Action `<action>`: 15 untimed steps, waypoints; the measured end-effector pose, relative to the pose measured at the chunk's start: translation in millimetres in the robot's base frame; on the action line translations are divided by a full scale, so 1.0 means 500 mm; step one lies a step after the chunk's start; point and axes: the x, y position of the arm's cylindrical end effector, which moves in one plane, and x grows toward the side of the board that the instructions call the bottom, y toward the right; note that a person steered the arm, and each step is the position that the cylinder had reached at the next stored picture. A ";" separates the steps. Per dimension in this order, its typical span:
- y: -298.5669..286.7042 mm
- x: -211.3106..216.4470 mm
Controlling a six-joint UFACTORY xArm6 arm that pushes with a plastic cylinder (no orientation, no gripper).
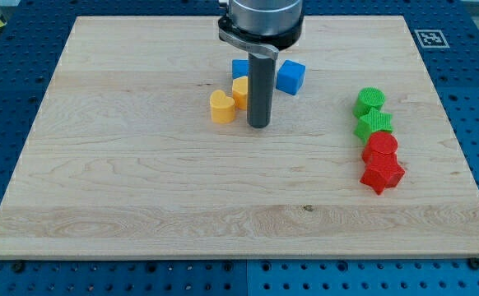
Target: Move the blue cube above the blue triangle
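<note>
The blue cube [290, 76] sits near the view's top centre, just right of my rod. A second blue block [239, 68], likely the blue triangle, is partly hidden behind the rod to its left. My tip [258, 125] rests on the board below and between the two blue blocks, just right of a yellow block [240, 90] and a yellow heart [221, 108]. The tip touches none of them that I can tell.
At the view's right stands a column of blocks: a green round block [369, 100], a green star-like block [374, 124], a red round block [381, 147] and a red star [383, 174]. The wooden board [141, 189] lies on a blue perforated table.
</note>
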 end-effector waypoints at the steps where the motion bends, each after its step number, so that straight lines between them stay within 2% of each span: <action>1: 0.043 0.000; 4: 0.199 0.004; 8: 0.112 -0.179; 11: 0.120 -0.233; 12: 0.085 -0.234; 14: 0.056 -0.326; 15: 0.033 -0.338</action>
